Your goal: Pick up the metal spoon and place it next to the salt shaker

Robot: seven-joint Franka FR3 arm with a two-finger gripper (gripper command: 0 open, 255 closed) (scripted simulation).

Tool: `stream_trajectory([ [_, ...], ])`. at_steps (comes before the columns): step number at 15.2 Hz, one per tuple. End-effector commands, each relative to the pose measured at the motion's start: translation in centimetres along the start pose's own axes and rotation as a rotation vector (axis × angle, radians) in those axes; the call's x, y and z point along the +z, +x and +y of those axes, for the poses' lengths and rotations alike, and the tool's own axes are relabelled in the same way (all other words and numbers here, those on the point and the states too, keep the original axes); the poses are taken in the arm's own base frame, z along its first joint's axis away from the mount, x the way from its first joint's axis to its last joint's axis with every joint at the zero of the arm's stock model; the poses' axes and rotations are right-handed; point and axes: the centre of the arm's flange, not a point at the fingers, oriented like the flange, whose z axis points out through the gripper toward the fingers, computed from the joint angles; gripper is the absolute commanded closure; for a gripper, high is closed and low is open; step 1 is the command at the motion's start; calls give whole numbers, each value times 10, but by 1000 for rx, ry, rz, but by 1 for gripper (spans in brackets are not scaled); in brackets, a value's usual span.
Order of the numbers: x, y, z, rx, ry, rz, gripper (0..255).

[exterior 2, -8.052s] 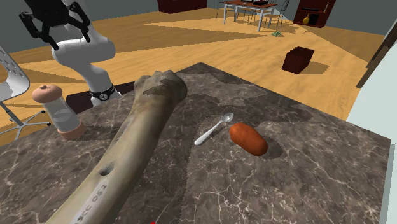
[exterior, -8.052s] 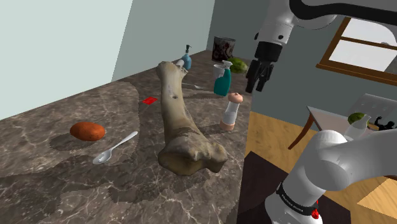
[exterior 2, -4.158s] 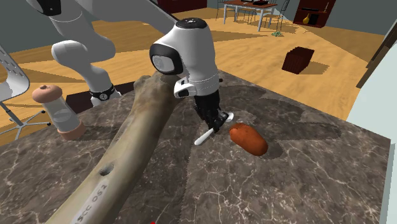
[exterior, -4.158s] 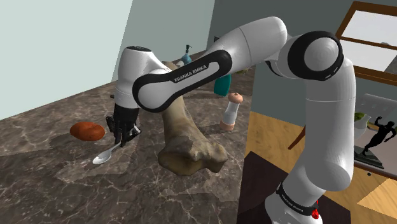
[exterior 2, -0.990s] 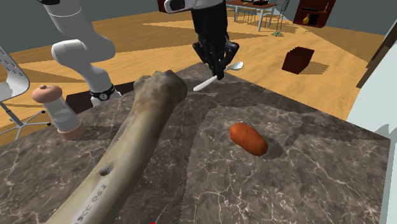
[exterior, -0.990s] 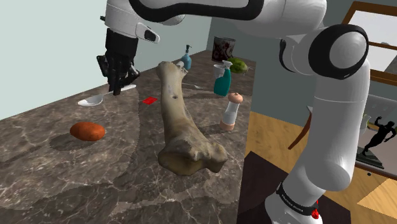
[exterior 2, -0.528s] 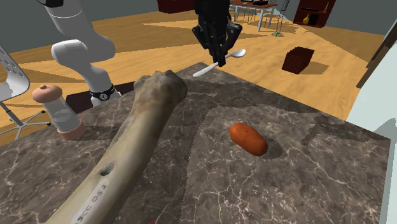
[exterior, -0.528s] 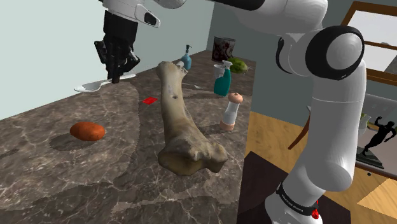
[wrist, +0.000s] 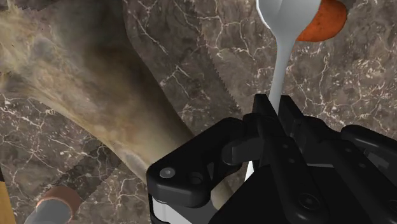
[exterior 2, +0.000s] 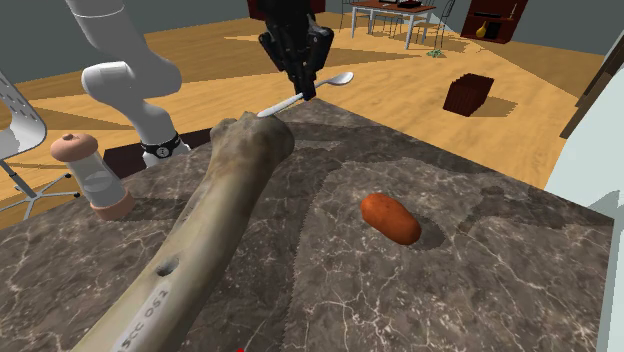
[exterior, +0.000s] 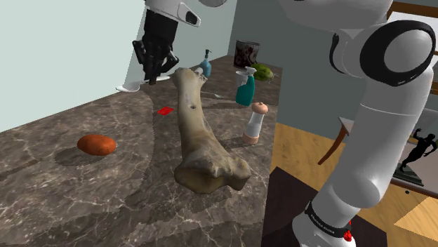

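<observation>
Shoulder view: a dark veined marble bench [exterior: 84,203] runs under a pale wall [exterior: 70,49], with wood floor [exterior: 302,161] past its right edge. At upper left the black claw [exterior: 153,76] is clamped on the handle of the silvery spoon [exterior: 137,85], which hangs clear of the bench beside the far end of a big bone-shaped thing [exterior: 200,133]. The salt shaker [exterior: 253,125] stands right of centre, across the bone, near the bench edge and well apart from the spoon. An orange lump [exterior: 97,144] lies at left. At upper centre stand a teal spray bottle [exterior: 245,88], a blue dispenser [exterior: 206,64] and a dark jar [exterior: 247,53]; their contents cannot be told. Bare bench spreads across the lower left.
</observation>
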Motion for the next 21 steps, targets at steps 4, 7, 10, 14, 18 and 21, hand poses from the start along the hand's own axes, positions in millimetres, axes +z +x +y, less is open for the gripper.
stream_trajectory([
  [4, -11, 58, 29, -1, 0, -1, 255],
  [7, -19, 92, 48, -1, 0, -1, 255],
  [10, -27, 126, 67, -1, 0, -1, 255],
  [14, -38, 171, 92, -1, 0, -1, 255],
  [18, -48, 217, 117, -1, 0, -1, 255],
  [21, -56, 251, 136, -1, 0, -1, 255],
])
